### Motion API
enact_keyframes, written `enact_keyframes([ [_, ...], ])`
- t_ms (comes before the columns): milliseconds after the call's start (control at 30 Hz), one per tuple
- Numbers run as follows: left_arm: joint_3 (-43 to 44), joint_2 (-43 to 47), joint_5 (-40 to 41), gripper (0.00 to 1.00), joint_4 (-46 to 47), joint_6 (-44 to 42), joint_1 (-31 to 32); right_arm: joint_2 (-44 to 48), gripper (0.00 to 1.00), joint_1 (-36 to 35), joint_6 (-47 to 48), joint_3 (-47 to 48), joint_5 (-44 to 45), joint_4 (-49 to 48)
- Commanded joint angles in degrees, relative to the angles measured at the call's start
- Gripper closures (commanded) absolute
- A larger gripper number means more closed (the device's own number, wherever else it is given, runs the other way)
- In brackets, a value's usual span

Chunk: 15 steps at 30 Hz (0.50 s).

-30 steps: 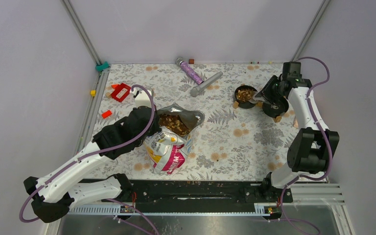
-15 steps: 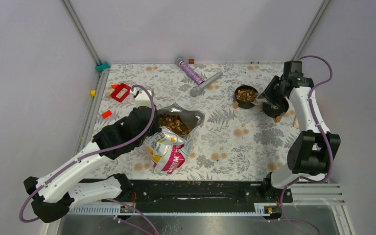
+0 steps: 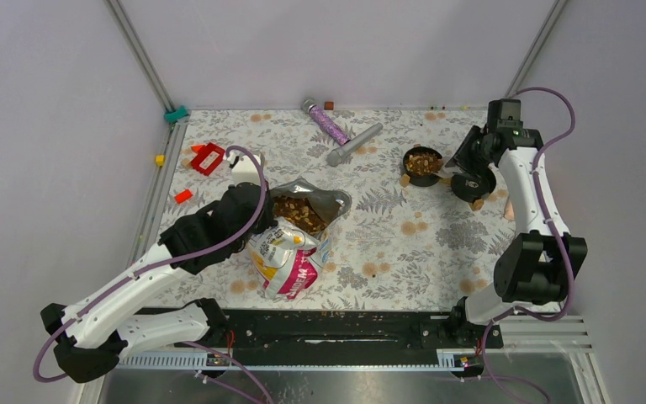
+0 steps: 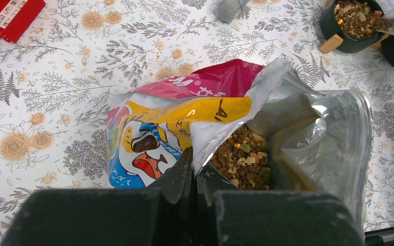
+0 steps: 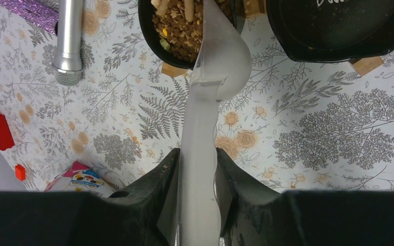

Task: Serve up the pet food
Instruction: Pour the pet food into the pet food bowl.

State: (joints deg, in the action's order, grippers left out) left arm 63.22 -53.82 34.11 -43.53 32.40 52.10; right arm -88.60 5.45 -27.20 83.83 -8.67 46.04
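Here, the left hand is clamped on the torn rim of the bag, its fingers pressed together with the foil edge pinched between them. The bag stands upright on the flowered tabletop, left of middle, with its mouth gaping open. Kibble sits inside against the silver lining.

More kibble fills the bowl at the far right of the tabletop. The right hand grips the handle of a pale scoop, one finger on either side. The scoop's head reaches over the near rim of that bowl, above the kibble. Whether the scoop carries any cannot be told. A second bowl stands just beside the first, on its right, with a bare black inside. A microphone lies left of the bowls, well apart from the bag.
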Motion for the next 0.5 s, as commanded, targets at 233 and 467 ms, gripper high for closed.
enact_keyframes([
  [233,1.77,1.54,0.09,1.00,5.52,-0.02,0.94,-0.48,1.00,-2.30,2.04,5.32,1.92,1.21],
  [467,1.80,1.53,0.50,1.00,5.56,0.02,0.90,-0.70,1.00,-3.58,4.46,5.32,2.83,0.54],
])
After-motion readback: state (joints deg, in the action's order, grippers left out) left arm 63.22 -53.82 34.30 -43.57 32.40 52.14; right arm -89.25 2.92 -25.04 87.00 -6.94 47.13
